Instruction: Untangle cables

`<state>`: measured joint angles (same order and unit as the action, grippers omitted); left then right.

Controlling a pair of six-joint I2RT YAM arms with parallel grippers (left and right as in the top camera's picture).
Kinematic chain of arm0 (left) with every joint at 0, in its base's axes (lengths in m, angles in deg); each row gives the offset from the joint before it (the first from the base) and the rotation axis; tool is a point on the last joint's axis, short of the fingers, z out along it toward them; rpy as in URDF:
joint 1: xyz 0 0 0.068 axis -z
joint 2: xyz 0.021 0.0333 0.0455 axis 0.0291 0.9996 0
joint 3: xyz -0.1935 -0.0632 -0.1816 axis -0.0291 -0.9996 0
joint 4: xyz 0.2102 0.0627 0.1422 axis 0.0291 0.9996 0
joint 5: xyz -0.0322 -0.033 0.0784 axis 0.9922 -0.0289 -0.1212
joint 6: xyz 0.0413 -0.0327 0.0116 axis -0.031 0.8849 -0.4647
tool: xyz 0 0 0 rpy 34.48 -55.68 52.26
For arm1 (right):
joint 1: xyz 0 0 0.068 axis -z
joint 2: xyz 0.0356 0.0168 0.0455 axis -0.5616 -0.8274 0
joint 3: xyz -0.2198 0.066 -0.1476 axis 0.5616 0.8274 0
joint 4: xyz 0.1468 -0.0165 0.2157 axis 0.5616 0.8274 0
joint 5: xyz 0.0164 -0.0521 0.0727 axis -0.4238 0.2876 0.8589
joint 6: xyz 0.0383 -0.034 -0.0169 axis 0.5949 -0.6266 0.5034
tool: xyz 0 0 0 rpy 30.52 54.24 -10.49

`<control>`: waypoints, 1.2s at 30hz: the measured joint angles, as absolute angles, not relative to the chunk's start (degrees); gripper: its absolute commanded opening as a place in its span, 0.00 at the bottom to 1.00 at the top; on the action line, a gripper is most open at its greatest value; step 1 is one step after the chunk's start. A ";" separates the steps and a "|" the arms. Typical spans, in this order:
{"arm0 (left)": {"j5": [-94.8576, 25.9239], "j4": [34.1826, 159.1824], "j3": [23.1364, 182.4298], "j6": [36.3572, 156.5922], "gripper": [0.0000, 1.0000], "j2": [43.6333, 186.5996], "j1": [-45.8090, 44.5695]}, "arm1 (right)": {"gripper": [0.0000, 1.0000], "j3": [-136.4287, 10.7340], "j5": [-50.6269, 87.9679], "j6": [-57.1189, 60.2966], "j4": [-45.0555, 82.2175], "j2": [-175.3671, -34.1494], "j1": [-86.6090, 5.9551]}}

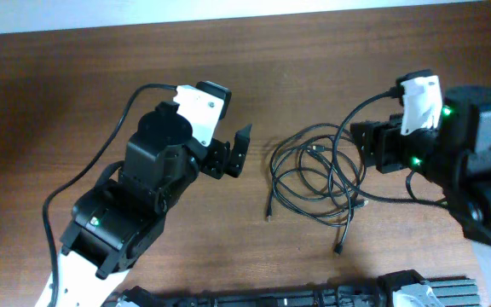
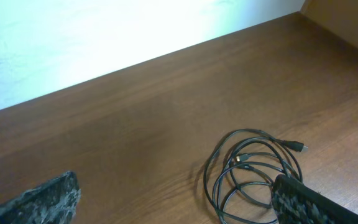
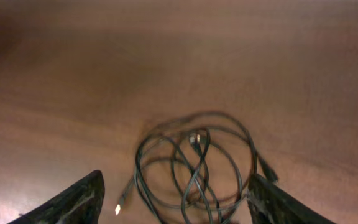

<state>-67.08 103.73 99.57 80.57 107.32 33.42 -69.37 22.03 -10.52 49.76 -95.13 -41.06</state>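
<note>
I see a brown wood-grain surface (image 1: pixel 101 68) filling the overhead view. The bundle of thin black cables (image 1: pixel 314 175) lies on it as several overlapping loops, and I place everything else from that bundle.

The black-and-white left arm (image 1: pixel 143 196) sits well to the left of the bundle. Its left gripper (image 1: pixel 233 153) points toward the cables but is clearly apart from them. The jaws are spread wide with nothing between them. In the left wrist view the cables (image 2: pixel 253 174) lie ahead, beside the right-hand finger.

The black right arm with a white cap (image 1: pixel 476 145) stands just right of the bundle, and the right gripper (image 1: pixel 366 147) is at the bundle's right edge. From the right wrist view I see these jaws spread too, gripping nothing. The cables (image 3: pixel 194 168) rest on the surface ahead of and between them. I cannot tell whether either finger touches a strand.

One small black plug end (image 1: pixel 339 247) trails out below the bundle. A smaller plug with a bright metallic tip (image 1: pixel 268 213) lies at the bundle's lower left.
</note>
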 measured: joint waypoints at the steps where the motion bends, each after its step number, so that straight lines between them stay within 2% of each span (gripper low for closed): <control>1: -67.08 103.75 99.57 80.57 0.99 107.35 33.40 | 0.85 -69.42 22.05 -10.50 51.12 -96.53 -41.06; 5: -67.08 105.74 99.57 80.57 0.99 107.50 33.40 | 0.86 -69.44 22.05 -10.56 56.34 -104.00 -41.06; 7: -67.08 105.83 99.57 80.57 0.99 107.50 33.42 | 0.80 -69.44 22.05 -10.59 56.08 -108.40 -41.06; 11: -67.08 105.98 99.57 80.57 0.99 107.50 33.40 | 0.79 -69.44 22.05 -6.39 52.43 -118.82 -41.06; 17: -67.08 106.00 99.57 80.57 0.99 107.50 33.42 | 0.61 -69.44 23.47 0.08 50.72 -133.01 -41.06; 20: -67.08 106.00 99.57 80.57 0.99 107.50 33.42 | 0.43 -69.44 23.60 4.21 47.68 -137.47 -41.06; 22: -67.08 106.07 99.57 80.57 0.99 107.50 33.42 | 0.42 -69.44 23.73 5.98 47.53 -138.08 -41.06; 25: -67.08 106.92 99.57 80.57 0.99 107.50 33.40 | 0.33 -69.44 23.75 7.82 46.87 -138.10 -41.06; 34: -67.08 107.34 99.57 80.57 0.99 107.50 33.42 | 0.24 -66.01 23.71 6.94 45.19 -138.10 -41.06; 36: -67.08 107.36 99.57 80.57 0.99 107.50 33.42 | 0.04 -63.71 23.69 6.59 44.38 -138.12 -41.06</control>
<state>-67.08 107.36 99.57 80.57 107.50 33.42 -63.71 23.69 6.59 44.38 -138.12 -41.06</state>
